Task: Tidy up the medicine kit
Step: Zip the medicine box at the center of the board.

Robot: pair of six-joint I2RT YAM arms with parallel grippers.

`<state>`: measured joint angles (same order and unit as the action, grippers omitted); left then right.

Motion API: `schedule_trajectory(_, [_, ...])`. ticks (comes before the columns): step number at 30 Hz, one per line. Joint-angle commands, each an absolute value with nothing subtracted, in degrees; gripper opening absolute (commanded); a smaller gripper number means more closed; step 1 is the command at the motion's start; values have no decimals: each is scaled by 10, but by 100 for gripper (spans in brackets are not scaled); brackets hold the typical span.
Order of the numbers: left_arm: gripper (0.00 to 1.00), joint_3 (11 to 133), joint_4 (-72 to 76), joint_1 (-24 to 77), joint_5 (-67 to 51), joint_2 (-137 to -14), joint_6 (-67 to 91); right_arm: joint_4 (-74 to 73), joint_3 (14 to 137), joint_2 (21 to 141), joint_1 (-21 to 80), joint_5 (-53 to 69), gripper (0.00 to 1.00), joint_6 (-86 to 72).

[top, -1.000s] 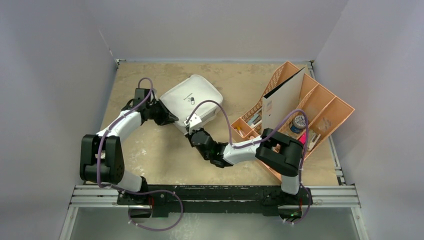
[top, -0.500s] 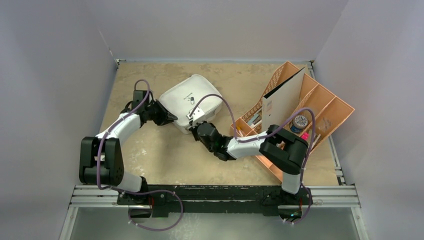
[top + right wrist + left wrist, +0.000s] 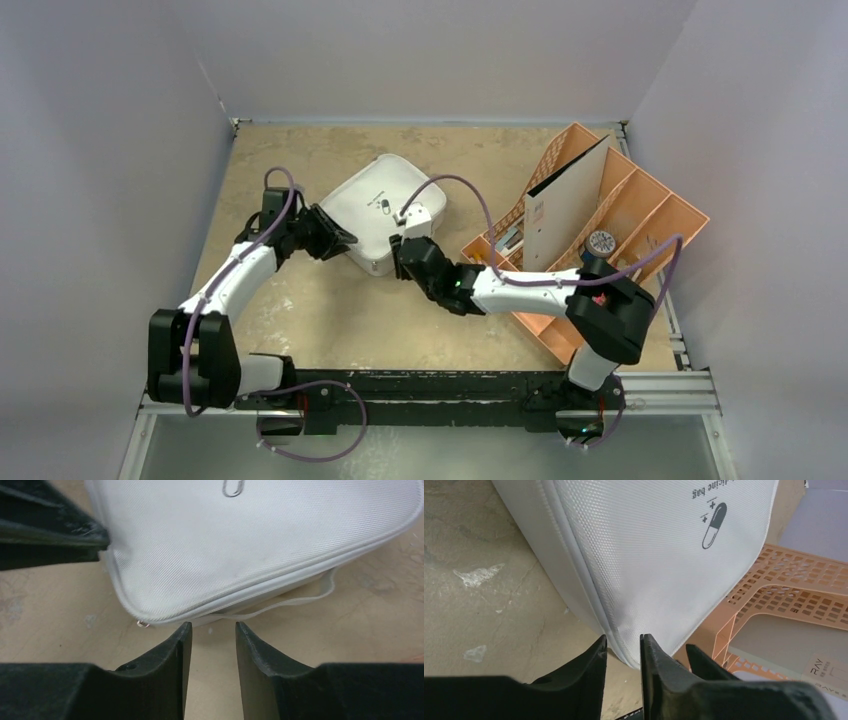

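— What sort of place is it?

— A mottled beige tabletop [image 3: 300, 320], scuffed in spots, closed in by plain pale lilac-grey walls [image 3: 420, 60] on three sides.

— And the case?

— The pale grey-white, rounded-square fabric medicine kit [image 3: 375, 212] lies flat and closed (pill logo facing up) around the middle of the table, toward the back. It is near the orange plastic compartmented tray [image 3: 650, 215] on its right, where a white card [image 3: 565, 205] stands on edge.

— Where are the hands?

— Both are at its near side. The left gripper [image 3: 623, 639] has its tips at the zip seam of the left near edge, and its jaws are parted by only a narrow slit. I see nothing pinched. The right gripper [image 3: 212, 625] stops just short of the near corner. Its jaws stand wider, with bare table between them, and hold nothing. A thin white strap [image 3: 280, 605] pokes out under the case there.
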<state>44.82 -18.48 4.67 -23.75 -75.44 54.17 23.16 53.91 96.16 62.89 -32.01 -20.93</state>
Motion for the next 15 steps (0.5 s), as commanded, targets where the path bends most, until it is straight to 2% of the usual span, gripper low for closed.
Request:
schedule_trajectory(1, [34, 483, -224, 51, -210, -711, 480, 64, 602, 939, 592, -321, 41, -297])
schedule_trajectory(7, [53, 589, -316, 47, -122, -730, 355, -26, 665, 950, 573, -314, 50, -348])
schedule_trajectory(11, [57, 692, -366, 13, -92, -803, 272, -23, 686, 965, 560, -298, 58, -365])
schedule_trajectory(15, [59, 765, -383, -36, -91, -889, 231, -40, 725, 1001, 539, -274, 56, -377])
